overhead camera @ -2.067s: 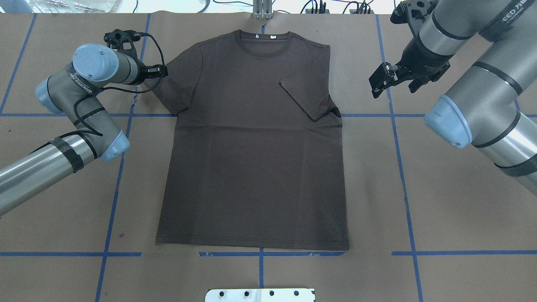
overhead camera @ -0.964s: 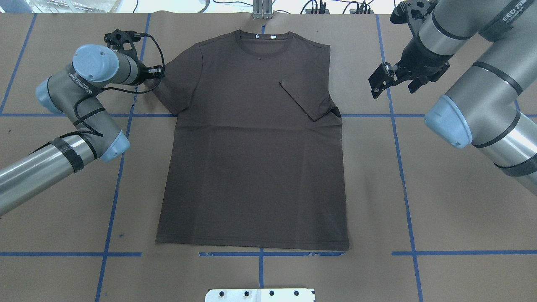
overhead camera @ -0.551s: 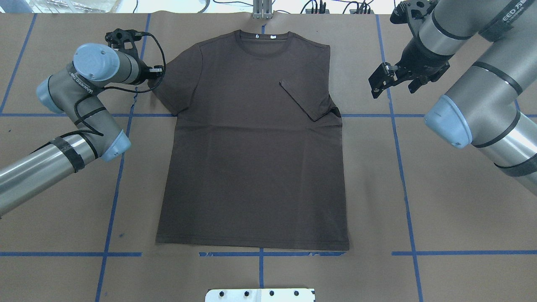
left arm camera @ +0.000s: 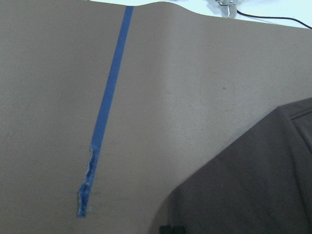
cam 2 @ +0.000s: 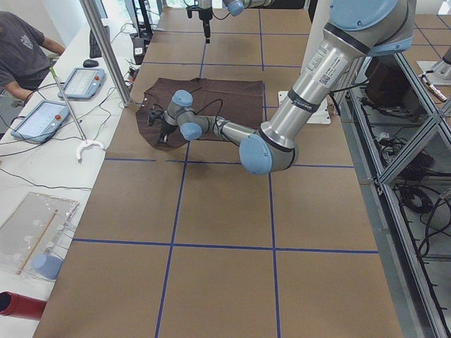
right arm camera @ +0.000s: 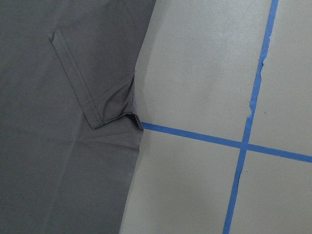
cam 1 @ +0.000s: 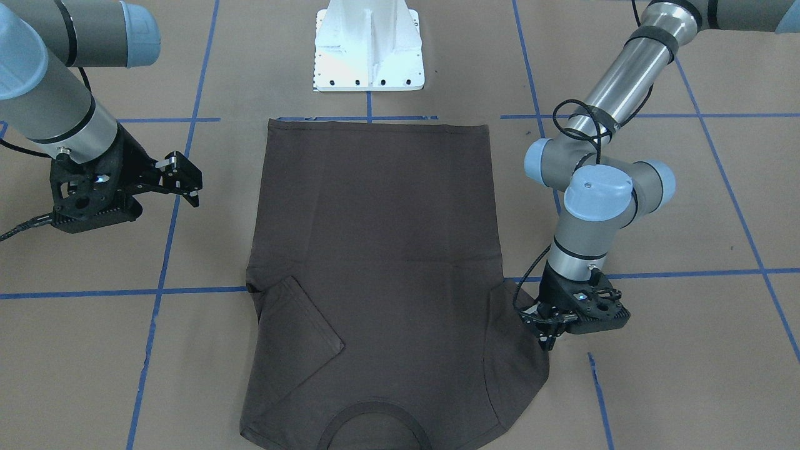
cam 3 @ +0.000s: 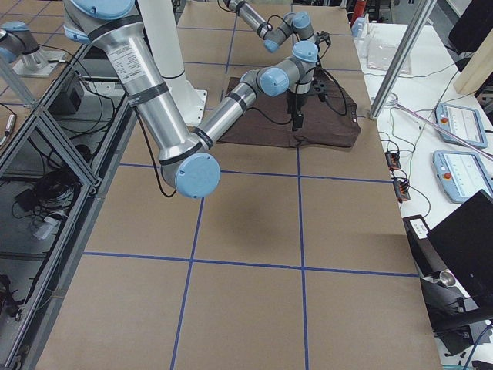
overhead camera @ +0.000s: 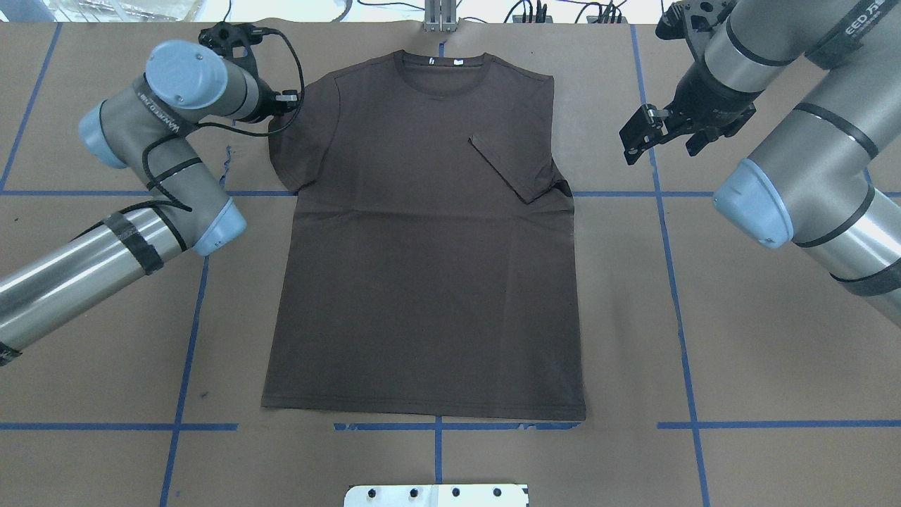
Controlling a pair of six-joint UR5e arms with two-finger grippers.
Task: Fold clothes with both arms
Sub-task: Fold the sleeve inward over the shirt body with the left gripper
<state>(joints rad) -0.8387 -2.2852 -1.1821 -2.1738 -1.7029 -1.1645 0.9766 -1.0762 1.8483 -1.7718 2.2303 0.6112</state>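
Dark brown thin-knit T-shirt [overhead camera: 422, 282], flat and smooth on the paper-covered table [overhead camera: 739, 317], ribbed collar away from me.
My left gripper [cam 1: 549, 337] is pinched onto the left sleeve hem. My right gripper [cam 1: 189, 183] is spread wide and empty, beside the folded-in triangular right sleeve.

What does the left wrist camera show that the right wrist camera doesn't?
Only the left wrist view: a single blue tape strip that ends in a frayed tip, and the far edge of the table covering. Only the right wrist view: a sleeve folded inward over the garment, and two tape lines crossing. Both: part of the dark T-shirt lying flat on brown paper.
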